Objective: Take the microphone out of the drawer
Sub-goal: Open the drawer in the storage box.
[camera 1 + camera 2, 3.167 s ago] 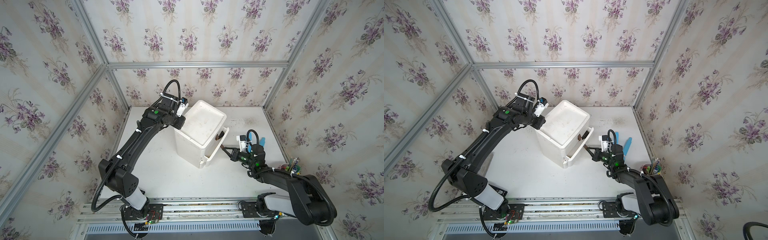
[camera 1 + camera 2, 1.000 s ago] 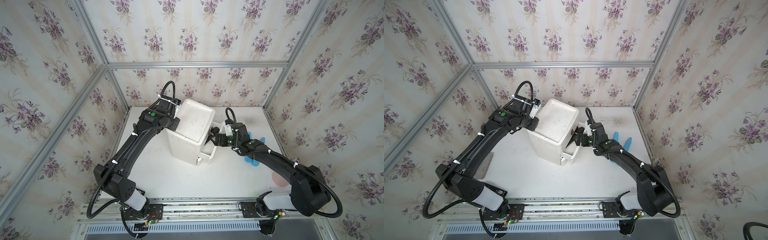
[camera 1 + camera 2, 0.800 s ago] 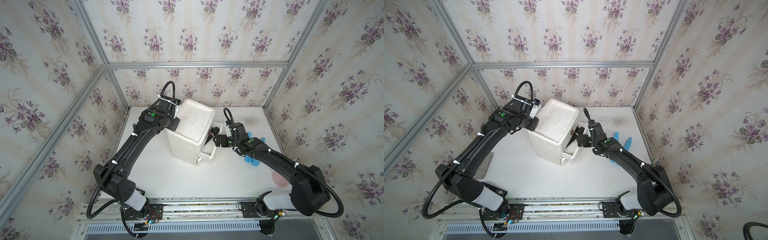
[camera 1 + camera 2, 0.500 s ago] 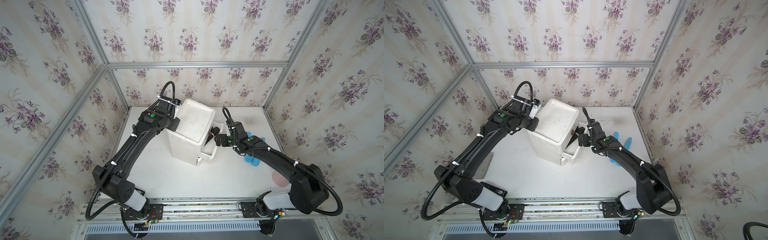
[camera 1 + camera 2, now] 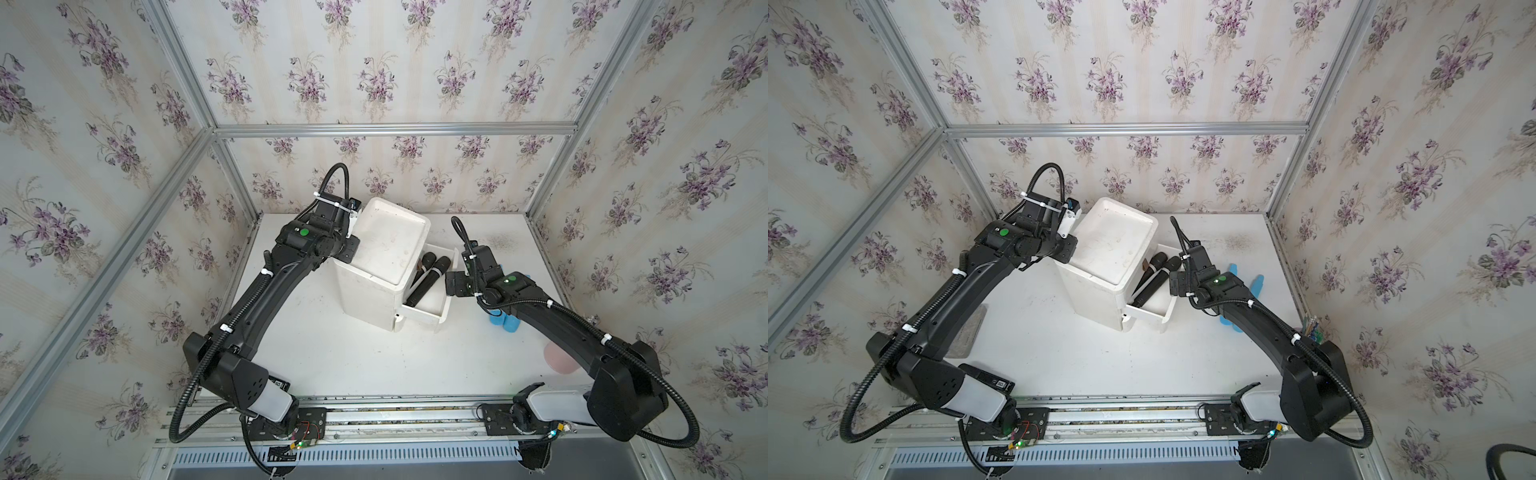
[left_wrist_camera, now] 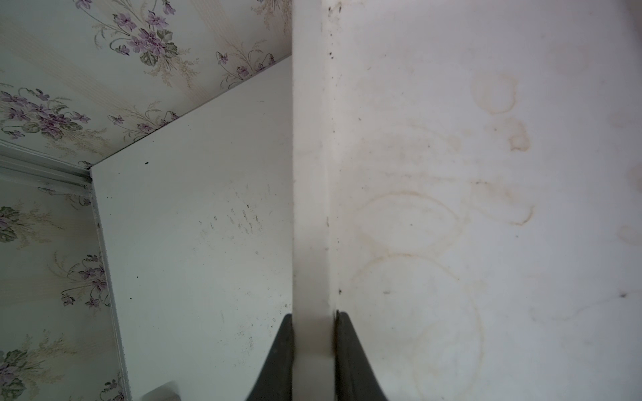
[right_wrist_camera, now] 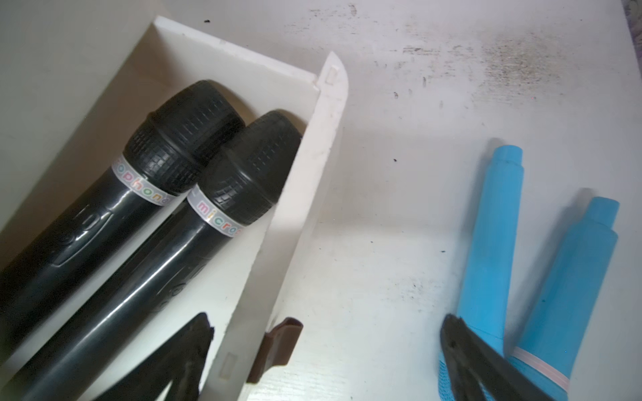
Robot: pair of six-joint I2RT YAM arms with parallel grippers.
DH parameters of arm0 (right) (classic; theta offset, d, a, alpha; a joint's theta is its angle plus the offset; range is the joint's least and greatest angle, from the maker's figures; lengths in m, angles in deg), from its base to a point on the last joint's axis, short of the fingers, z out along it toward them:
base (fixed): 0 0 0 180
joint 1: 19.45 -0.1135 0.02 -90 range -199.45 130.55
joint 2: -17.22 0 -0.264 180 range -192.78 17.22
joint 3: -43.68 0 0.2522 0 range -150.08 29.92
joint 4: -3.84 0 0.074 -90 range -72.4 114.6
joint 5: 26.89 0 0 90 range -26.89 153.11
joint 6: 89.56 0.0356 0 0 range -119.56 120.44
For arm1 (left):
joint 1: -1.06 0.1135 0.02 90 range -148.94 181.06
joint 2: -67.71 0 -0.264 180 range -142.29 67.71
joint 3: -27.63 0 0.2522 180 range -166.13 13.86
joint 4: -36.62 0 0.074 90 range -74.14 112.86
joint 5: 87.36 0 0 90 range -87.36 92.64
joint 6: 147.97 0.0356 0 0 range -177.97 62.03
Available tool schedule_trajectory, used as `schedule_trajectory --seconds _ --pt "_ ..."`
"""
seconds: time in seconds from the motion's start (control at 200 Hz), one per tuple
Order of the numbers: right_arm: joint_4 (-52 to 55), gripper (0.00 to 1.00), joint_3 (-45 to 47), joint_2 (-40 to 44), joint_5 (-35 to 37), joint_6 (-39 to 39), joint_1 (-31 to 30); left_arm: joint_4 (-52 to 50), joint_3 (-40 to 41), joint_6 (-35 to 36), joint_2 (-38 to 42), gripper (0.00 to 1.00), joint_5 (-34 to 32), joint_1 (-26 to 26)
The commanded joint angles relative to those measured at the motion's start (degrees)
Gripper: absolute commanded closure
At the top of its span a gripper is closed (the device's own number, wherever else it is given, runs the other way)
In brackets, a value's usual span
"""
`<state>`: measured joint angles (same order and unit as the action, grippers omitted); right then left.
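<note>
Two black microphones (image 7: 239, 173) in drawer (image 7: 302, 180); fingers (image 7: 189, 347) wide apart.

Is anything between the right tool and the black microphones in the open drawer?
Yes: the open right tool straddles the white drawer's front wall; one finger is inside beside the two black plastic microphones.

The right pincer (image 7: 326, 326) has come up from its low spot by the drawer (image 5: 422, 318) handle and swung in over the top. Now it stands spread wide astride the drawer's front wall, one finger inside, one out over the table (image 7: 382, 208). The drawer has slid further out of the cabinet (image 5: 386, 245), so two black microphones (image 5: 432, 272) lie in full view right beside that inside finger. And the cabinet itself has shifted and turned a touch away from the right pincer, carrying the left pincer (image 6: 314, 316) along on its rim.
</note>
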<state>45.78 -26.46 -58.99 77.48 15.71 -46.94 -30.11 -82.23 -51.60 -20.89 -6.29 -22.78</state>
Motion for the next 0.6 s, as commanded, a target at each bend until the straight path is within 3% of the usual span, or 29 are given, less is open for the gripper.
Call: schedule_trajectory --seconds 0.0,0.215,0.594 --pt "6.05 0.00 0.22 1.34 6.74 -1.20 0.49 -2.55 0.08 2.95 0.33 0.85 -5.22 0.21" --pt "6.09 0.00 -1.38 2.33 5.82 -1.40 0.58 -2.56 0.24 3.03 0.48 0.85 -5.22 0.22" --pt "-4.66 0.00 -2.37 7.48 -7.22 -1.26 -1.10 -2.43 0.53 2.83 0.35 0.84 -4.18 0.23"
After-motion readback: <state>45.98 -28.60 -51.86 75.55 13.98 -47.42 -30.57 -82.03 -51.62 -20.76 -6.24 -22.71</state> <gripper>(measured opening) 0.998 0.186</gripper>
